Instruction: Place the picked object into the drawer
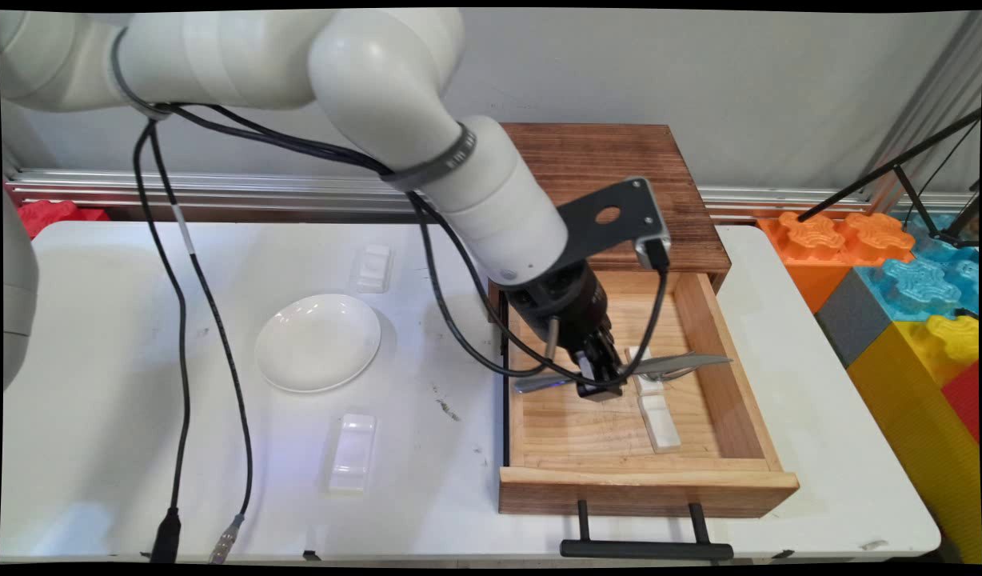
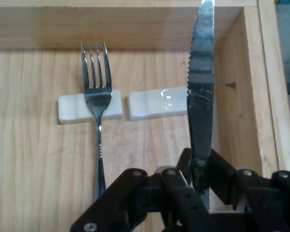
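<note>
My gripper [image 1: 599, 382] [image 2: 201, 170] hangs above an open wooden drawer [image 1: 643, 480] and is shut on the handle of a steel knife [image 1: 695, 364] [image 2: 201, 96]. The serrated blade points at the drawer's right wall and is held above the floor. In the hand view a fork [image 2: 96, 96] lies with its neck on a white rest [image 2: 70, 108], left of the knife. A second white rest [image 2: 157, 104] sits beside it, partly under the blade. In the main view the two rests [image 1: 659, 420] lie in a line on the drawer floor, and the gripper hides most of the fork.
The drawer belongs to a dark wooden cabinet [image 1: 611, 160] at the table's back; its black handle [image 1: 647, 548] juts over the near edge. A white plate [image 1: 317, 342] and two more white rests [image 1: 373, 268] [image 1: 353, 452] lie on the table at left. Coloured foam blocks [image 1: 899, 264] stand at right.
</note>
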{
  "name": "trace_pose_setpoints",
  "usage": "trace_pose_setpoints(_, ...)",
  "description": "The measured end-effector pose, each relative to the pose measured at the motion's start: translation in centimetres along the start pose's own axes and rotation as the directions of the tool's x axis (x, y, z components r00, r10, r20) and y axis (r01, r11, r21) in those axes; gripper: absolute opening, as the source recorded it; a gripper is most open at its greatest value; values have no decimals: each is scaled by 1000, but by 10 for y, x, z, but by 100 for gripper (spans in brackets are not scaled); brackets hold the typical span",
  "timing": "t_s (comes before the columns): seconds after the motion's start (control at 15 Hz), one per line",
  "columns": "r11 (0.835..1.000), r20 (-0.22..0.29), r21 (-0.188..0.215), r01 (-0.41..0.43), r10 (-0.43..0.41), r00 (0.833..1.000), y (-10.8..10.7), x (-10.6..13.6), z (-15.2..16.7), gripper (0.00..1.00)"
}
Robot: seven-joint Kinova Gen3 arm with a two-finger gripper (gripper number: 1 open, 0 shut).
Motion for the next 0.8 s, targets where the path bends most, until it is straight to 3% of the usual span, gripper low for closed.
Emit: trace_pose_setpoints(0.8, 1000, 5, -7, 9, -9, 1000, 1, -2, 62, 0)
